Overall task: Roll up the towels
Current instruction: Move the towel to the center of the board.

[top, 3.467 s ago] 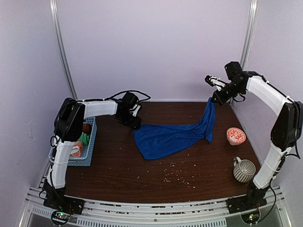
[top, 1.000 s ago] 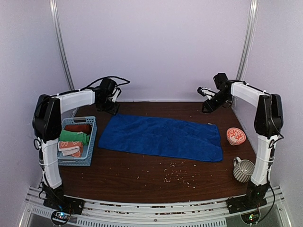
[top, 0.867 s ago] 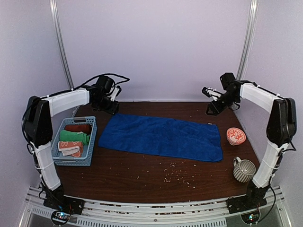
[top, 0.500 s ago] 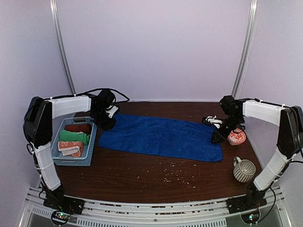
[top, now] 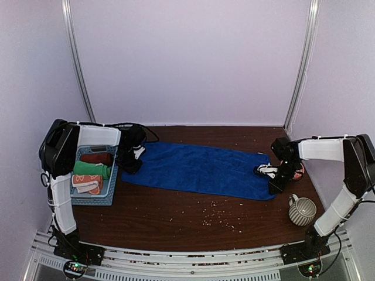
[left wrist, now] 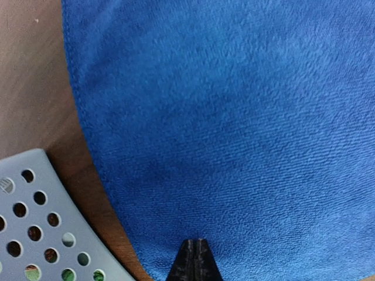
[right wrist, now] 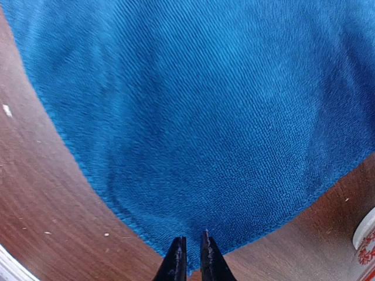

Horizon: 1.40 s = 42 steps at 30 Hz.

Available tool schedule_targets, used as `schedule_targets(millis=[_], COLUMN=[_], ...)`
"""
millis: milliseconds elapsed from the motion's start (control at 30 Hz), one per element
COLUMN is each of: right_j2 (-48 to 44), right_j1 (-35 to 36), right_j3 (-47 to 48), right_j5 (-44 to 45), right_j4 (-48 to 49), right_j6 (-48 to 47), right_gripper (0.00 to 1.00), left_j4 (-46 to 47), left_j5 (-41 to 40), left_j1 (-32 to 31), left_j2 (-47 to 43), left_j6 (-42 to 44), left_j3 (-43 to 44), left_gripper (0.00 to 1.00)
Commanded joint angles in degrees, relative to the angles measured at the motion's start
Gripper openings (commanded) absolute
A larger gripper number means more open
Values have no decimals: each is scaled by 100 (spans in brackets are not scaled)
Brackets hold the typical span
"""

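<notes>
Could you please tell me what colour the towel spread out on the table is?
The towel is plain royal blue; the right wrist view shows it best.

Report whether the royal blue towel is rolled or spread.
Spread: the royal blue towel lies flat as one open rectangle on the dark wooden table.

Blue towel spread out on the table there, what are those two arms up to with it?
The blue towel lies flat on the table, not rolled yet. The left gripper sits shut at its left end. The right gripper, jaws almost together, is at its near right corner. Whether either actually pinches the cloth is unclear. Three other towels lie in the basket on the left, and they look rolled.
</notes>
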Motion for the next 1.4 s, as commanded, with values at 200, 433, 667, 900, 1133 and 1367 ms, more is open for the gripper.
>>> schedule_targets(millis=[200,433,667,900,1133,1367], right_j2=[198,159,-108,-492,-757,-751], right_j1=[8,10,4,6,4,3], right_j3=[-279,-572,-874,-1067,-1106,-910], right_j5=[728,889,968,1033,1111,1035], right_j4=[113,-88,-353,-679,-807,-891], right_j6=[-352,-666,-971,-1313,-1389,-1445], right_gripper=[9,9,9,9,10,12], left_j4=[-191,-7,64,-329,-775,-986], left_j5=[-12,75,197,226,627,556], left_j1=[10,-145,-733,-1084,-1142,-1150], left_j2=[-552,-1053,-1347,-1528,-1908,-2145], left_j6=[-355,-604,-694,-1127,-1576,-1731], left_j3=[-957,-1917,-2362,-2260,-2441,-2715], left_gripper=[0,0,0,0,0,0])
